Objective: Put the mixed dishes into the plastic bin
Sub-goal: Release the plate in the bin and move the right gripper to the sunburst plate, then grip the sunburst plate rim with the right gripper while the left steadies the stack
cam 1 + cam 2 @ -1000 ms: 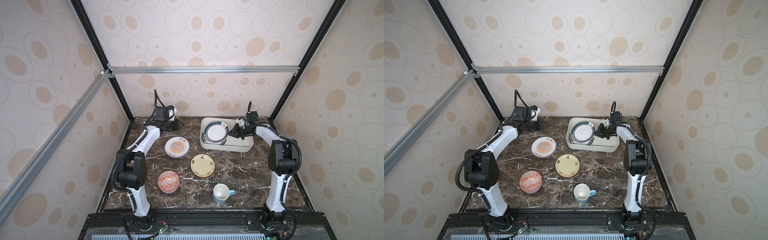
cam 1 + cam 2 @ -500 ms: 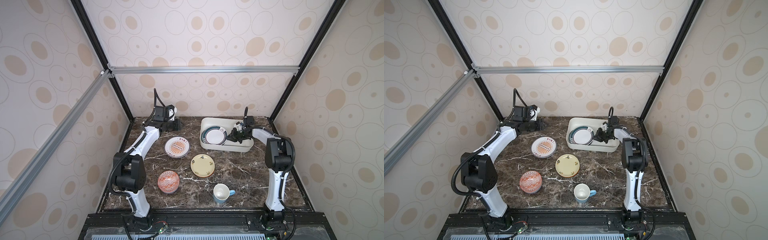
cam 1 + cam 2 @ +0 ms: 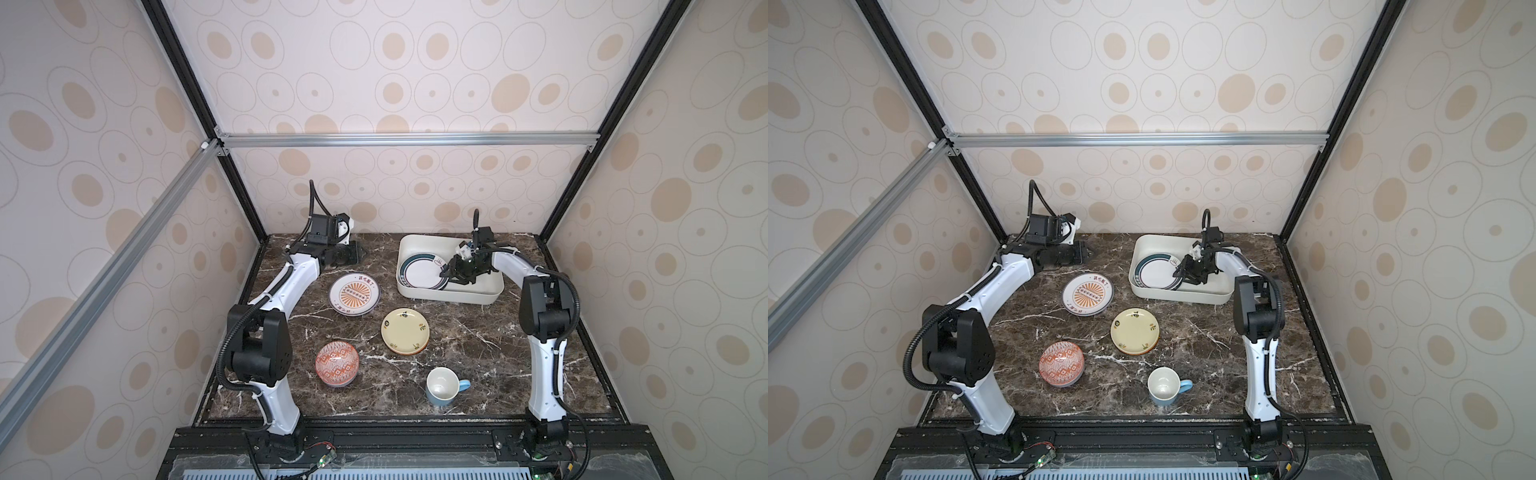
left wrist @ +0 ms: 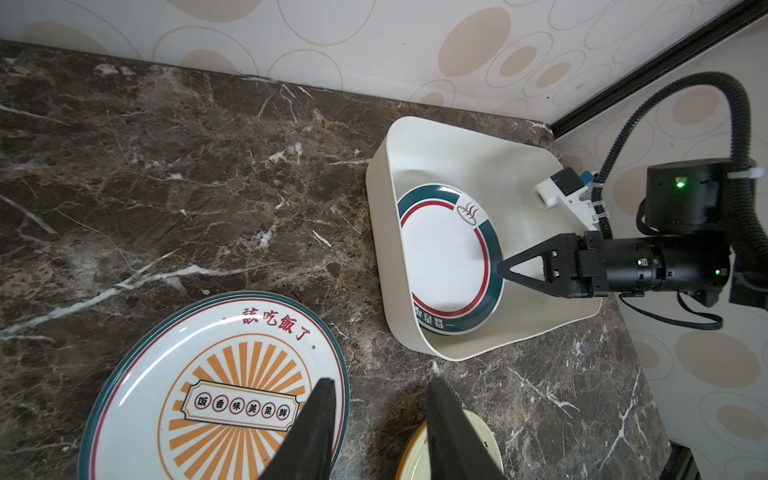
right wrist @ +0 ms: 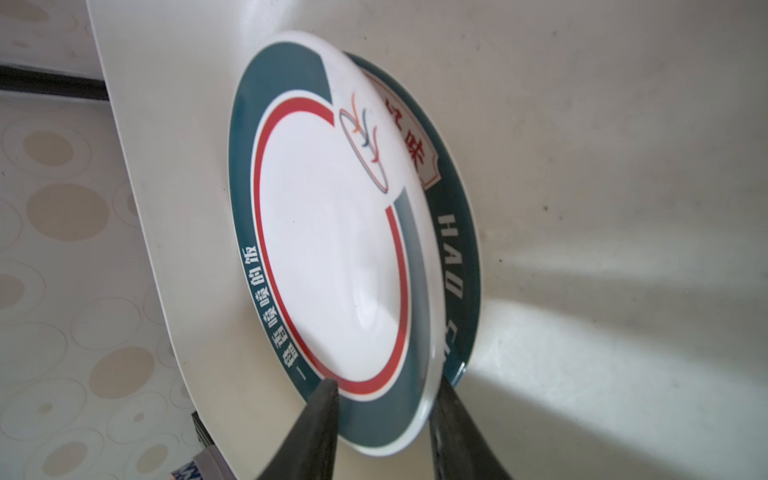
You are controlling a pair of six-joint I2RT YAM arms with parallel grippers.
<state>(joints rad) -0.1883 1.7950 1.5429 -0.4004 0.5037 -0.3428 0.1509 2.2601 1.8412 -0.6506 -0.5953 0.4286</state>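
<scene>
- Right wrist view: green-rim plate (image 5: 332, 249) is inside the bin (image 5: 582, 166), tilted, with its right rim higher than its left. Part of its lettered upper side is visible.
- Both top views: this plate occupies the bin's left half, its left edge close to the left wall. The bin stands at the far right of the table (image 3: 478, 353).
- Right gripper (image 5: 382, 386): fingers (image 5: 316, 424) are spread, one on each side of the plate's raised right rim, and released rather than clamped. Whether either finger touches the rim cannot be told.
- Sunburst plate (image 3: 354, 294): flat on the table, left of the bin and apart from it.
- Yellow plate (image 3: 405, 336): flat on the table, near side of the bin, just right of and nearer than the sunburst plate.
- Bowl (image 3: 336, 369): upright, near left, apart from both plates.
- Mug (image 3: 442, 390): upright, nearest the front edge, handle pointing right.
- Left gripper (image 4: 380, 382): at the far left, beyond the sunburst plate. Fingers are parted with nothing between them, and it touches no dish.
</scene>
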